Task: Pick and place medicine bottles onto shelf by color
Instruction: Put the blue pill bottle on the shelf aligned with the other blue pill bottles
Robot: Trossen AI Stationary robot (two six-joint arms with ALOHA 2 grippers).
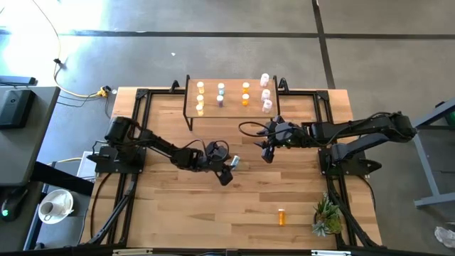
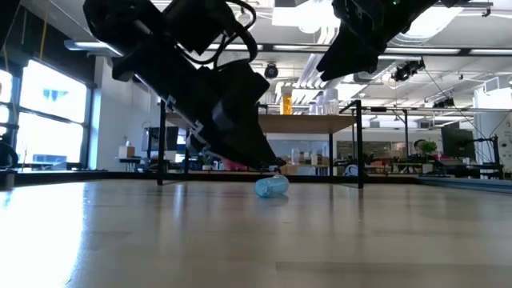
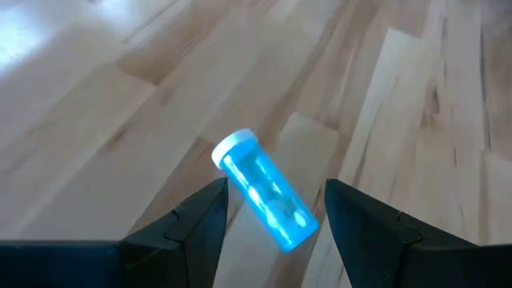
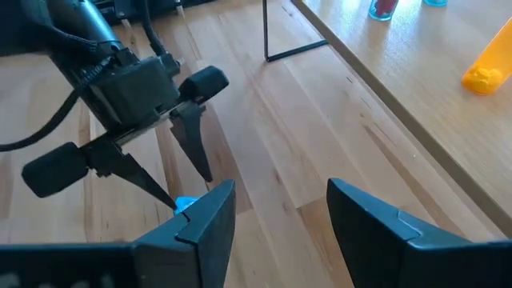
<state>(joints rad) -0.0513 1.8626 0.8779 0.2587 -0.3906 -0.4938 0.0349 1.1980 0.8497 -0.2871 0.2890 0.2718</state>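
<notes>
A light blue bottle (image 3: 264,192) with a white cap lies on its side on the wooden table (image 1: 178,213), and also shows in the low view (image 2: 272,186). My left gripper (image 3: 277,184) is open, one finger on each side of the bottle, apart from it; in the high view the gripper (image 1: 229,171) is near the table's middle. My right gripper (image 4: 280,186) is open and empty, above the table in front of the shelf (image 1: 227,99). An orange bottle (image 1: 281,216) lies near the table's near edge.
The shelf stands at the table's far edge and bears pale yellow (image 1: 200,89), light blue (image 1: 220,89), orange (image 1: 245,87) and pink (image 1: 266,93) bottles in columns. A small green plant (image 1: 327,217) stands at the near right. My two grippers are close together.
</notes>
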